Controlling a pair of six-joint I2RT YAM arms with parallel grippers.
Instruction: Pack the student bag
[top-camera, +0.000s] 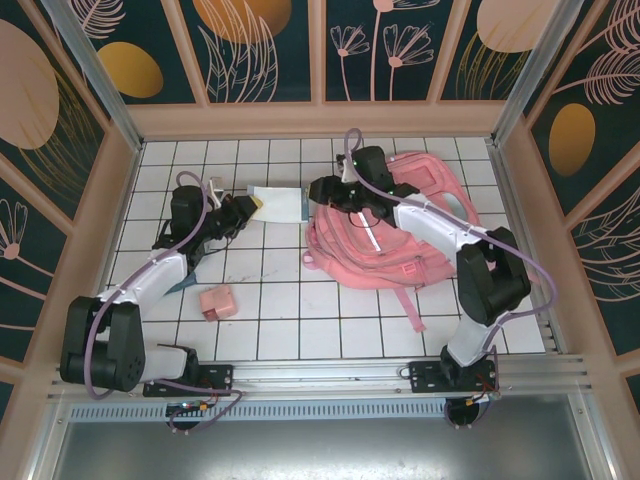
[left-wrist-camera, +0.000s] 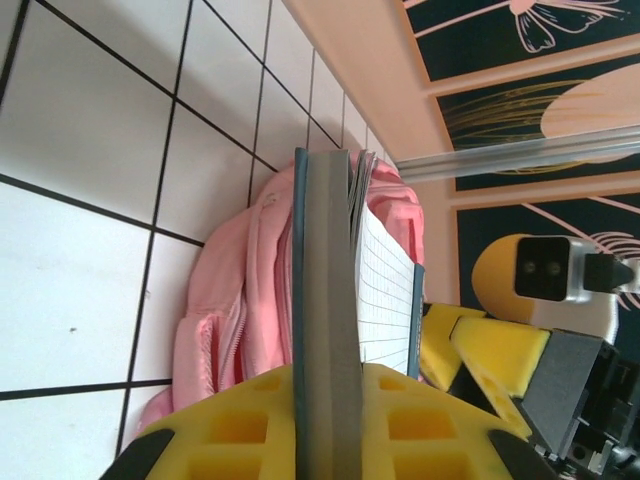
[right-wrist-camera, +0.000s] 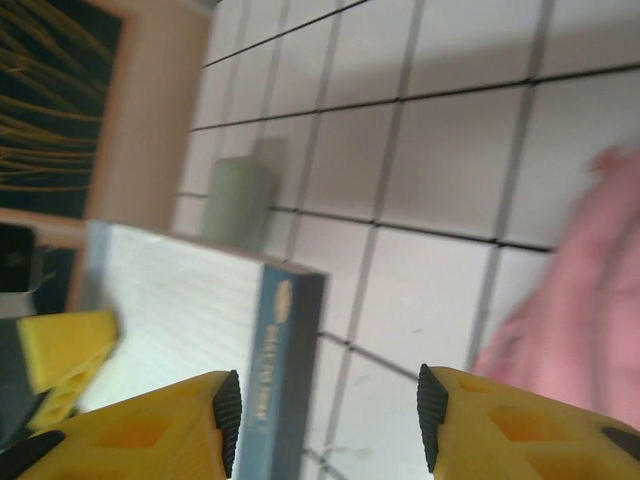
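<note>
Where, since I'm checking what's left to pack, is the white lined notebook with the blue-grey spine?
The notebook is left of centre in the top view, clamped by the left gripper, beside the soft pink backpack.

The top camera is looking down over the whole table (top-camera: 270, 300) from its near edge. Both wrist cameras are sitting close, facing the notebook (left-wrist-camera: 325, 300) from opposite sides and sharing the student bag (left-wrist-camera: 230, 300).

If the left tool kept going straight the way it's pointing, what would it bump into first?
The left tool is shut on the notebook, so the notebook's edge leads. Straight ahead lies the pink student bag, probably the first bump. The right tool sits beside that line; depth is hard to judge.
</note>
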